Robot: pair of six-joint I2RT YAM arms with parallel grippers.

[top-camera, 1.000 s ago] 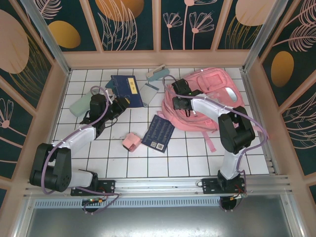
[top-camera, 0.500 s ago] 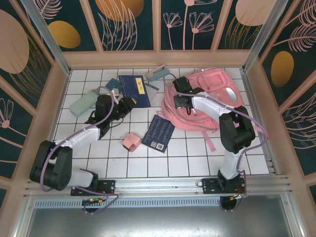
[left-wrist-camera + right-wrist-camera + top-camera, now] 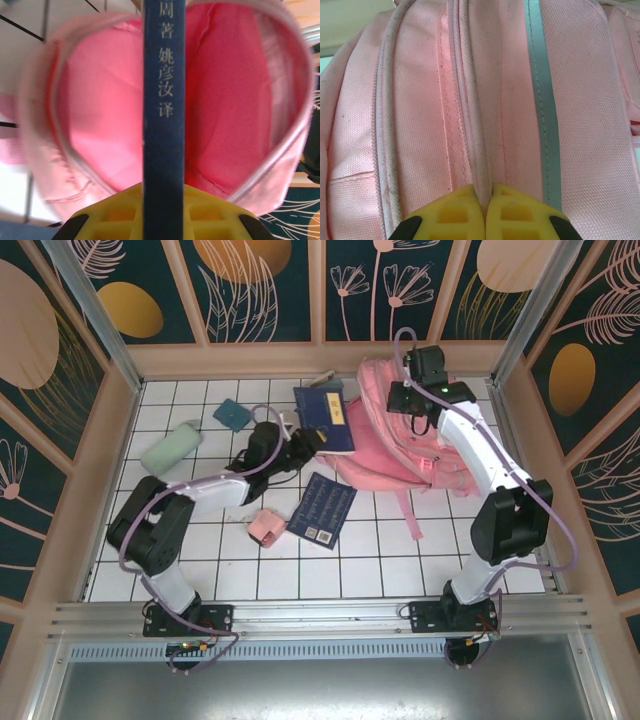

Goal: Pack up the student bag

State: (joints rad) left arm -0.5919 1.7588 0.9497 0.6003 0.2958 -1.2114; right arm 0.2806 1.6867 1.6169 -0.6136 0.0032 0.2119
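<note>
The student bag [image 3: 385, 445], a large pink backpack, lies at the back right of the table with its mouth held open toward the left. My right gripper [image 3: 416, 402] is raised over its top, shut on a fold of the pink fabric [image 3: 481, 150] beside the pale strip [image 3: 542, 100]. My left gripper [image 3: 303, 443] is shut on a dark blue book [image 3: 322, 418] held roughly flat. In the left wrist view the book's spine [image 3: 164, 115] stands between my yellow fingers [image 3: 120, 215], right in front of the bag's pink inside [image 3: 100, 115].
A second dark blue book [image 3: 322, 510] lies flat mid-table, with a small pink box [image 3: 266, 528] to its left. A mint green case [image 3: 170, 448] and a small teal item [image 3: 232, 414] lie at the back left. A bag strap [image 3: 410, 515] trails toward the front.
My left arm carried the blue book from the back middle rightward to the bag's mouth. My right gripper shut on the bag's fabric and lifted it up and back, opening the bag.
</note>
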